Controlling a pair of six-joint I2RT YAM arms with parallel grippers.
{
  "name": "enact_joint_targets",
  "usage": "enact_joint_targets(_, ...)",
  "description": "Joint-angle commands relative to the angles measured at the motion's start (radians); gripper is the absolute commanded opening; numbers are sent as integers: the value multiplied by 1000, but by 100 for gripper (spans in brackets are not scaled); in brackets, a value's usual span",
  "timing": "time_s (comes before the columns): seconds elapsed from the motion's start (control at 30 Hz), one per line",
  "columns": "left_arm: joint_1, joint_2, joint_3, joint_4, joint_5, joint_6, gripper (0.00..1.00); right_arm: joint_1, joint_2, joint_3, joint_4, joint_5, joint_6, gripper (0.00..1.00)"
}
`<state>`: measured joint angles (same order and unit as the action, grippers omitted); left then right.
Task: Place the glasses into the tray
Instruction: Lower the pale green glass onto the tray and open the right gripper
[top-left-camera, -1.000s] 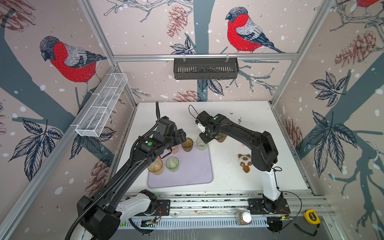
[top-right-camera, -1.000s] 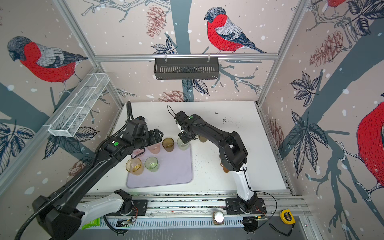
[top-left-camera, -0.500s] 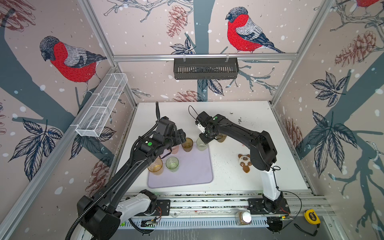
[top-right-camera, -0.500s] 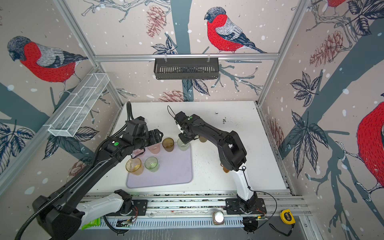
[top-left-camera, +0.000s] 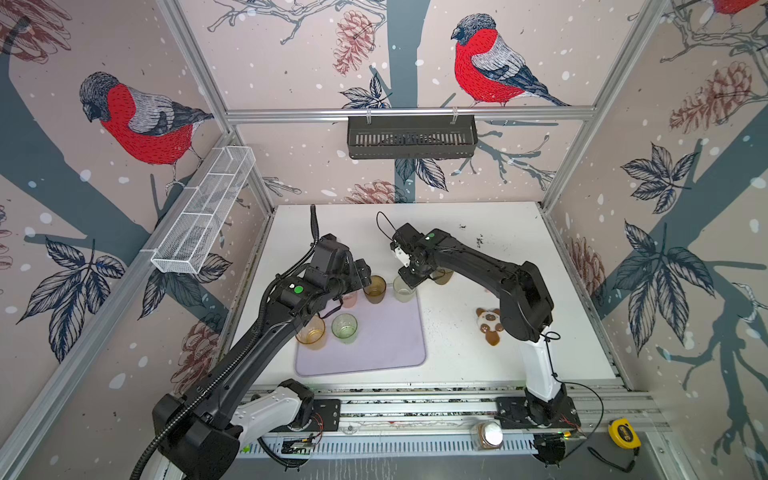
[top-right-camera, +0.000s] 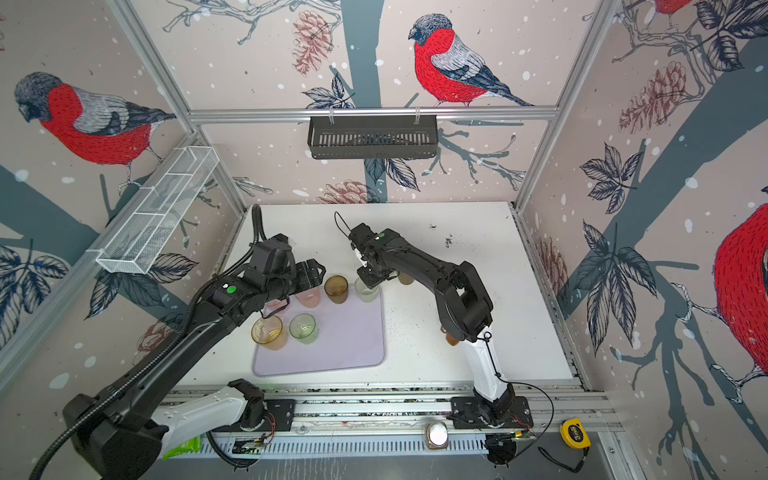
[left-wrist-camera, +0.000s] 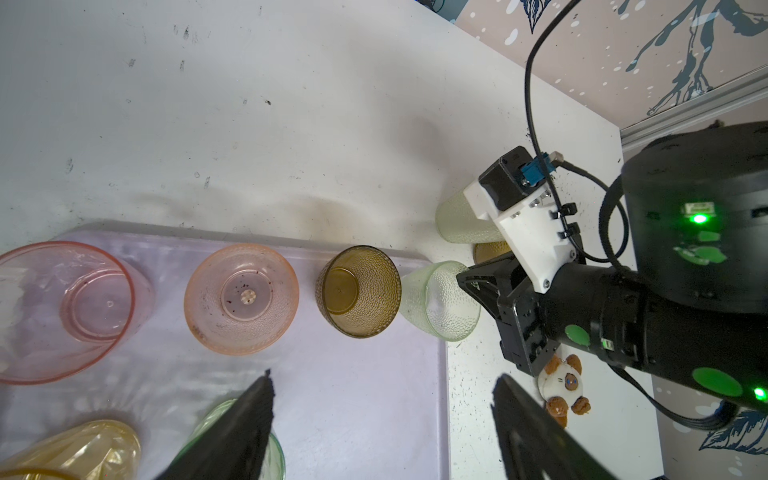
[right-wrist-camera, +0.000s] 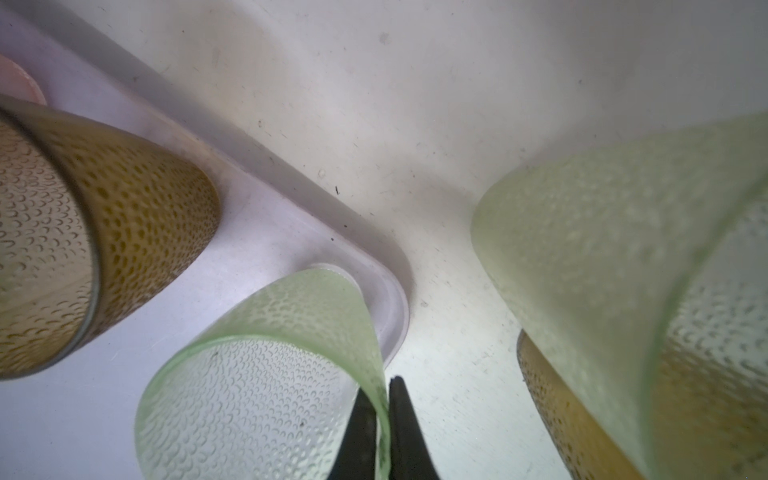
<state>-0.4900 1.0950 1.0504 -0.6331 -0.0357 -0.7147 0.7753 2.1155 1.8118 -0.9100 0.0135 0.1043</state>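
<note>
The lavender tray (top-left-camera: 386, 345) (top-right-camera: 353, 340) lies front left on the white table. On it stand an amber-yellow glass (top-left-camera: 311, 332), a green glass (top-left-camera: 345, 327), two pink glasses (left-wrist-camera: 241, 299) (left-wrist-camera: 70, 307) and a brown-olive glass (top-left-camera: 375, 287). My right gripper (right-wrist-camera: 384, 399) (top-left-camera: 411, 276) is shut on the rim of a light green glass (right-wrist-camera: 266, 374) (top-left-camera: 403, 290), whose base sits in the tray's far right corner. A taller frosted pale glass (right-wrist-camera: 602, 232) and another brown glass (right-wrist-camera: 582, 415) stand off the tray just behind it. My left gripper (left-wrist-camera: 382, 374) (top-right-camera: 311, 274) hovers open over the tray, holding nothing.
A small plush toy (top-left-camera: 489, 325) lies on the table right of the tray. A black slotted basket (top-left-camera: 411, 136) hangs on the back wall and a white wire basket (top-left-camera: 203, 208) on the left wall. A lidded jar (top-left-camera: 488, 434) and a tape measure (top-left-camera: 623, 432) sit at the front rail.
</note>
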Motion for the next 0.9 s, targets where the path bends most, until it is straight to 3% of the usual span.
enact_joint_targets(0.0, 1, -3, -4, 16, -20, -6, 83, 0, 2, 0, -2, -6, 1, 4)
enact_joint_targets(0.87, 2, 0, 6, 22, -20, 1, 83, 2, 1, 4, 10, -6, 3, 12)
